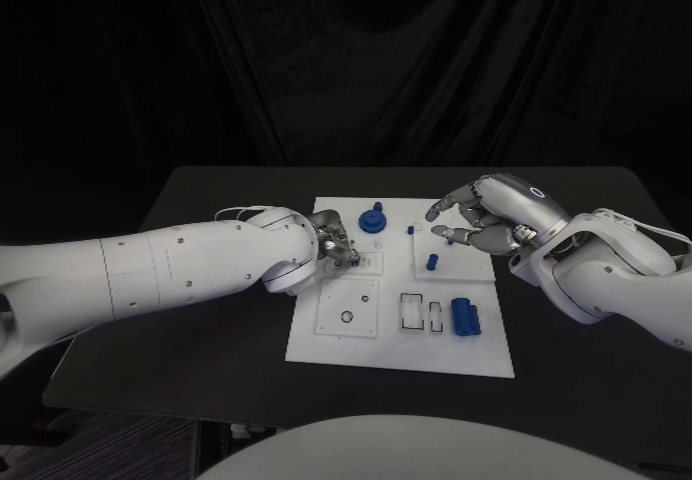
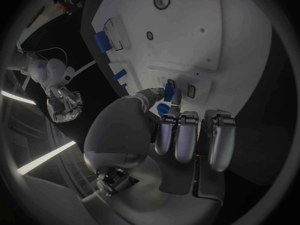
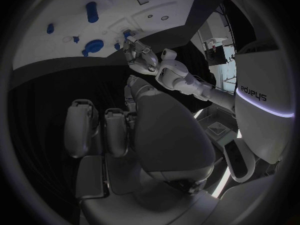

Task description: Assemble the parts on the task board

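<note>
Bare task board (image 1: pixel 401 357) edge nearest robot

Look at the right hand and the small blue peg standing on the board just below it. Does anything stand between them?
Nothing visible does. In the head view the right hand hovers over the task board, holding nothing, and the small blue peg stands just below it with only bare white board between them.

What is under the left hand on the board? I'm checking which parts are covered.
Under the left hand, a small blue part shows at its fingers over the task board. Whatever lies beneath the palm is hidden.
</note>
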You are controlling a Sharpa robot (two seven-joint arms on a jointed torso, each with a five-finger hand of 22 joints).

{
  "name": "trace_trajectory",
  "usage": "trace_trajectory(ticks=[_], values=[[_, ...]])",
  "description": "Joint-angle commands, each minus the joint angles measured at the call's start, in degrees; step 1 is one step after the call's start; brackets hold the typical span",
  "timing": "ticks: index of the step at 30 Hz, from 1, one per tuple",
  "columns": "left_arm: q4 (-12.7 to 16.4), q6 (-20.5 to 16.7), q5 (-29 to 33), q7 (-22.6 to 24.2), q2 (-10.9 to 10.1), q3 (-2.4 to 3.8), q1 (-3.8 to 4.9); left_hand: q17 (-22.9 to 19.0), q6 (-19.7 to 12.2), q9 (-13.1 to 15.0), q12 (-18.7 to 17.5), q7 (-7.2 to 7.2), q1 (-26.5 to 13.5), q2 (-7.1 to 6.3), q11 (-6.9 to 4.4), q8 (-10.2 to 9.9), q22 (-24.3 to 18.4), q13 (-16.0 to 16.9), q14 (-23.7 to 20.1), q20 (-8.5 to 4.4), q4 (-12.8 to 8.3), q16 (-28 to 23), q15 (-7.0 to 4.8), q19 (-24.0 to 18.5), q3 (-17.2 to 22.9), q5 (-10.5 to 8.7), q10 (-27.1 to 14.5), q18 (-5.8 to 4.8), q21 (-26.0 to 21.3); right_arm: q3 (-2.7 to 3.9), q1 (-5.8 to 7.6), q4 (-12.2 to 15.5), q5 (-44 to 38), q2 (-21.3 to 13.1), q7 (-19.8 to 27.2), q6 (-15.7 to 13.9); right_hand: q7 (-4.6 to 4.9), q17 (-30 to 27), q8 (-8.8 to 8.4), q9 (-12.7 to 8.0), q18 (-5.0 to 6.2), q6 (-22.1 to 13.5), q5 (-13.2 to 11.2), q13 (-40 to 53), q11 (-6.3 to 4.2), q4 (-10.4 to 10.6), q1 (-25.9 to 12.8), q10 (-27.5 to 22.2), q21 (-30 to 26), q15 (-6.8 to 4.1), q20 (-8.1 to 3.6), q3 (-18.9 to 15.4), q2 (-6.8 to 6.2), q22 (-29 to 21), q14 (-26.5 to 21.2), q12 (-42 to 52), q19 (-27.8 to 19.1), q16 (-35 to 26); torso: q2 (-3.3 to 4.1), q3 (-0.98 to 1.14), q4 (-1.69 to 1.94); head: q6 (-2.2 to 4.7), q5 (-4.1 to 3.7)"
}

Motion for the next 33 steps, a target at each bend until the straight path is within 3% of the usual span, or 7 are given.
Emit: trace_trajectory(ticks=[1,9,33], values=[[-0.1,0.0,0.4,1.0,0.2,0.04,-0.15,15.1,2.5,0.1,0.2,-2.67,-0.1,0.38,-0.31,0.4,15.1,15.1,6.1,-0.45,-5.0,-0.2,-0.28,5.9,5.3,0.38,6.0,-0.35,-0.2,0.04,-0.16,0.0,0.1,0.0,-1.2,0.7,-0.01,7.2,0.0,0.1,0.73,0.4,0.3,8.7,0.22,0.2,0.4,-0.1,-0.3,0.31,0.19,0.3,-0.28,10.6,3.6,-0.3,0.2,-0.1,0.03,0.03,0.0,0.01,0.11],[0.0,0.2,0.4,1.0,0.1,0.04,-0.23,15.1,2.5,0.1,0.2,-2.68,-0.1,0.39,-0.32,0.4,15.1,15.1,6.1,-0.46,-5.0,-0.2,-0.28,5.9,5.3,0.38,6.0,-0.35,-0.2,0.04,-0.18,0.0,0.2,-0.1,-1.3,1.0,-0.01,7.2,0.0,0.1,0.73,0.4,0.3,8.7,0.22,0.2,0.4,-0.1,-0.3,0.31,0.19,0.3,-0.27,10.6,3.6,-0.3,0.2,-0.2,0.07,-0.04,0.0,0.01,0.09],[0.4,1.6,0.4,0.3,-0.6,0.04,-0.27,15.1,2.5,0.1,0.2,-2.69,-0.1,0.41,-0.33,0.4,15.1,15.1,6.1,-0.47,-5.0,-0.2,-0.29,5.9,5.4,0.38,6.0,-0.35,-0.2,0.04,-0.29,-0.1,0.3,0.0,-1.9,2.0,-0.04,6.9,-0.04,0.1,0.81,0.4,0.6,8.6,0.2,0.1,0.5,-0.2,-0.6,0.3,0.19,0.4,-0.2,10.4,3.5,-0.3,0.1,-0.4,0.03,-0.01,0.02,0.01,-0.1]])
